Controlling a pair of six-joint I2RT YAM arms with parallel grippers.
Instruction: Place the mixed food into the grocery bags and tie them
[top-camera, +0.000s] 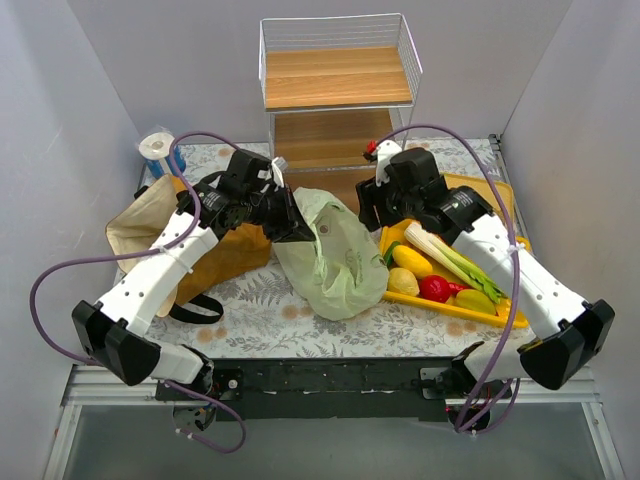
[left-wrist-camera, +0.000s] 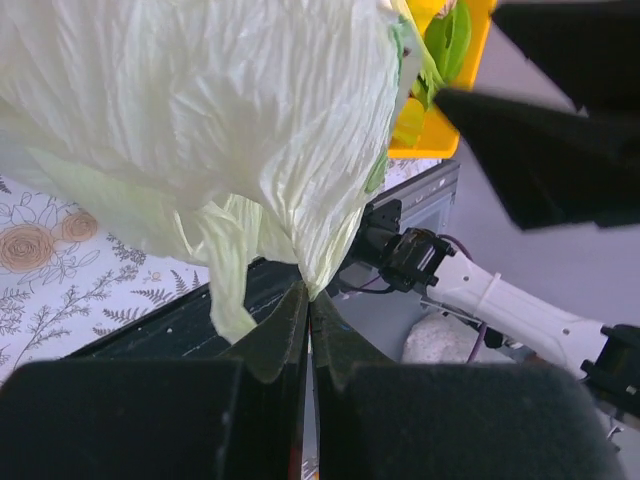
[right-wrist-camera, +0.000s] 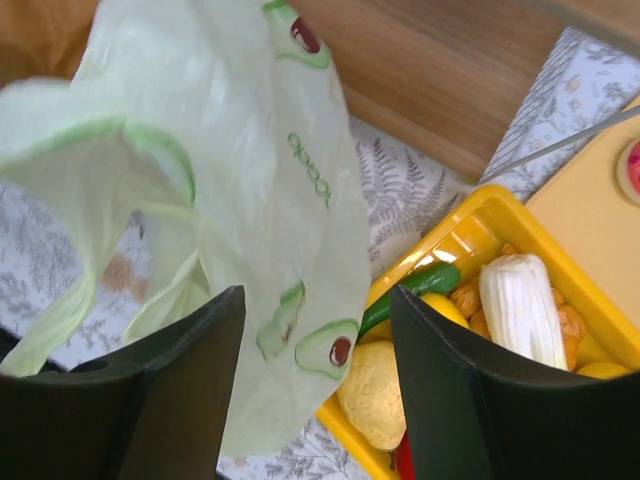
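Ideally, with the left gripper (left-wrist-camera: 308, 296) pinching the bag (left-wrist-camera: 200, 100), the right gripper (right-wrist-camera: 315, 380), fingers (right-wrist-camera: 170, 400) wide, should close where it hangs between them.

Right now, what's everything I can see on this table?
plastic bag: one, pale green, table centre
brown bag: one, brown, cream-lined, left
tray: one, yellow, right
leek: one, white-green, in tray
tomato: one, red, in tray
lemon: one, yellow, in tray
wire shelf: one, white and wood, far edge
roll: one, white-blue, far left
left gripper: one, black, shut on plastic bag
right gripper: one, black, open by plastic bag
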